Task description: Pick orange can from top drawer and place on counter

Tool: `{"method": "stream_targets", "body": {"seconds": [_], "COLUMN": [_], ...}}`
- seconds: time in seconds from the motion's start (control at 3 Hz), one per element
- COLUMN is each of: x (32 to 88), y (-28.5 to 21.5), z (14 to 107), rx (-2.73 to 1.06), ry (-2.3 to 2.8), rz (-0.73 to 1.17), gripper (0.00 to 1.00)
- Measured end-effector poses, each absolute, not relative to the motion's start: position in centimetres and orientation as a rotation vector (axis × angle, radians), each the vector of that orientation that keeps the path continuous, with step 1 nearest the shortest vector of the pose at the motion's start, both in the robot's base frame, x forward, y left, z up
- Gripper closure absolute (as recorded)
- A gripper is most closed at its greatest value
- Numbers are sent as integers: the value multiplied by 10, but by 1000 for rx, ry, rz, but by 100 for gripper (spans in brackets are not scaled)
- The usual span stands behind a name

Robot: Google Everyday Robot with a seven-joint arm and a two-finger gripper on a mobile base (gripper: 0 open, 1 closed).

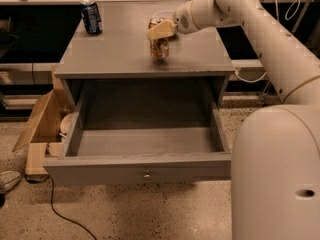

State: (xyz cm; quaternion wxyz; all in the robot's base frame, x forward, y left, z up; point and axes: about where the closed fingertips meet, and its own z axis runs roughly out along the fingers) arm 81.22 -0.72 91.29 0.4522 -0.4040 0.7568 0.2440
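Grey tabletop (125, 49) over the open top drawer (145, 166). The jaws sit above its middle, opening at the upper end of the upright orange can (159, 48) beneath them; a blue can (91, 17) stands well apart

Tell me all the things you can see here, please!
orange can: one, orange-brown, upright at the counter's middle, right under the gripper
blue can: one, dark blue, counter's back left corner
counter: one, grey, top of the cabinet
top drawer: one, grey, pulled open below the counter
cardboard box: one, brown, on the floor left of the cabinet
cable: one, black, on the floor in front
arm: one, white, reaching in from the right
gripper: one, tan, at the orange can's top
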Motion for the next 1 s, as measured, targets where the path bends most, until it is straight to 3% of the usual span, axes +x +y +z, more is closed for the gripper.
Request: {"method": "stream_targets", "body": {"seconds": [0.33,1.0], "x": [815,815], "y": [-8,-8], "z": [908,908], "rx": [-982,-982], "ry": [1887,1887], "rz": [605,606], "gripper": [50,4]}}
